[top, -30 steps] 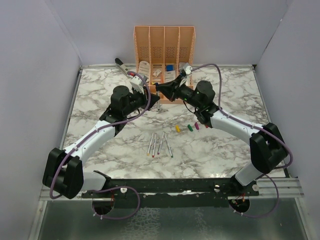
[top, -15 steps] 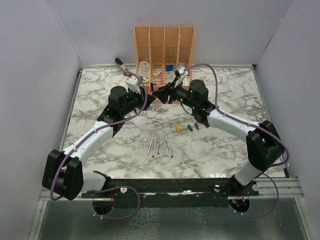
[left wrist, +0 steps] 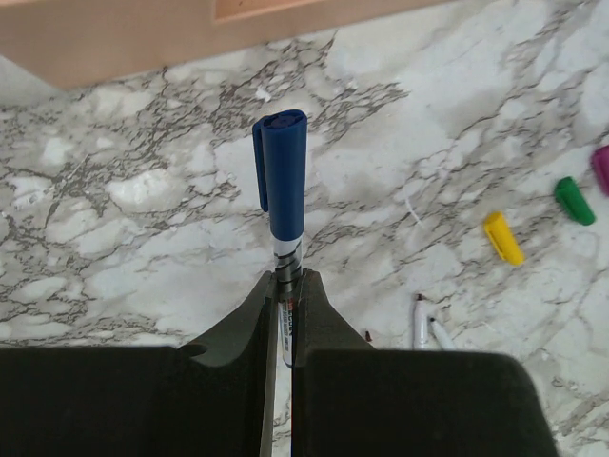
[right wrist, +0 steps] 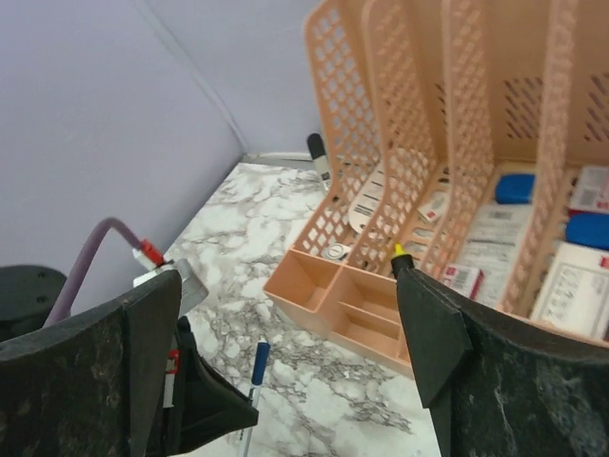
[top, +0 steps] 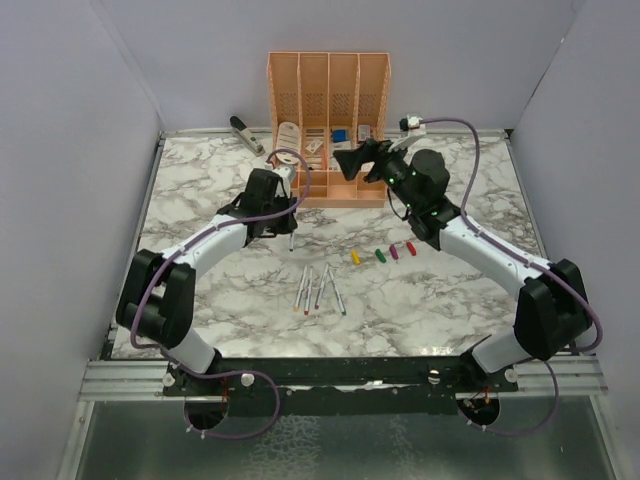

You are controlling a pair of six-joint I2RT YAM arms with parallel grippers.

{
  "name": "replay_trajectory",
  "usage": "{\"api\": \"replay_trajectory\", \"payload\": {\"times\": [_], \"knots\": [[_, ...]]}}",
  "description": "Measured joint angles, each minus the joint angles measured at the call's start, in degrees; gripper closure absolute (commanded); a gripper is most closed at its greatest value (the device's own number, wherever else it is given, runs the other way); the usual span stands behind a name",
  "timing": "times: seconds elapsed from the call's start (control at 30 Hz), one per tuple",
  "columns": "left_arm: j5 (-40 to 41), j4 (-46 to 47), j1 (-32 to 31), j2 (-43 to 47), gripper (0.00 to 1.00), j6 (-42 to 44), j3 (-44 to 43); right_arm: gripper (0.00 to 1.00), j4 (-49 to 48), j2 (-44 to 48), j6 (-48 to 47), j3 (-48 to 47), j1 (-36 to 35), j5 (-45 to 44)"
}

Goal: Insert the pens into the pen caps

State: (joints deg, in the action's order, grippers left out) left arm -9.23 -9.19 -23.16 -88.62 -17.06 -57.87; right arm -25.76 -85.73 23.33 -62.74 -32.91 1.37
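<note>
While the left fingers [left wrist: 255, 319] clamp the blue-capped pen [left wrist: 285, 176] by its barrel, the right fingers [right wrist: 124, 343] stand spread, empty; pens [top: 322, 287] look light, stiff, probably slick: grip mid-barrel.

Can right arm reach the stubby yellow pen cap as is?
Likely yes. The right gripper is open and empty; the stubby yellow plastic cap lies uncovered on the marble table, apart from the green cap beside it.

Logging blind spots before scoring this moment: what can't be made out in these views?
- Left wrist: the held pen's lower barrel is hidden inside the left gripper.
- Left wrist: the purple cap is cut off by the right edge.
- Top view: the organiser's small items are too small to identify.
</note>
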Motion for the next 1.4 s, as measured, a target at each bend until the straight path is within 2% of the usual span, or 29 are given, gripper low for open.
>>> {"api": "replay_trajectory", "payload": {"times": [0.1,0.2,0.3,0.37,0.4,0.53,0.7,0.83,0.87,0.97,1.1,1.2,1.4], "knots": [[1.2,-4.5,0.2,-4.2,1.00,0.1,-3.0,0.19,1.6,-0.2,4.7,0.5,5.2,1.8],[2.0,-8.0,0.3,-7.1,1.00,0.2,-5.5,0.19,-1.7,0.7,6.2,5.1,8.7,2.6],[2.4,-10.7,0.6,-9.3,1.00,0.3,-7.1,0.12,-6.5,3.7,4.8,13.4,8.6,3.2],[2.4,-11.7,0.8,-10.5,1.00,0.1,-7.4,0.03,-6.8,4.9,3.9,15.0,8.4,3.1],[2.4,-12.6,1.0,-11.0,1.00,0.0,-7.4,0.02,-6.0,5.3,3.3,14.8,8.2,2.8],[2.4,-14.4,1.8,-12.8,1.00,-0.3,-7.4,0.01,-2.6,6.1,1.4,10.7,8.0,2.3],[2.4,-15.6,2.5,-14.6,1.00,-0.4,-7.4,0.00,-2.0,7.4,2.0,10.5,8.0,1.3],[2.4,-16.4,2.5,-15.8,0.97,-0.3,-8.4,0.00,5.0,4.6,5.1,6.3,8.4,1.0],[2.4,-16.4,2.5,-16.0,0.96,-0.3,-8.8,0.00,7.4,2.7,5.6,4.1,8.5,1.2],[2.4,-16.4,2.5,-16.9,0.82,-0.3,-10.0,0.00,11.6,-0.9,6.0,0.6,8.7,2.0],[2.4,-16.0,2.5,-17.6,0.72,-0.4,-10.9,0.00,14.3,-2.0,4.9,0.9,8.7,3.1],[2.4,-15.7,2.5,-17.8,0.59,-0.5,-11.0,0.00,14.1,-1.1,4.2,2.5,8.7,3.0],[2.4,-15.2,2.8,-18.0,0.52,-0.9,-11.8,0.00,13.5,1.6,1.9,5.6,8.7,1.1]]}}
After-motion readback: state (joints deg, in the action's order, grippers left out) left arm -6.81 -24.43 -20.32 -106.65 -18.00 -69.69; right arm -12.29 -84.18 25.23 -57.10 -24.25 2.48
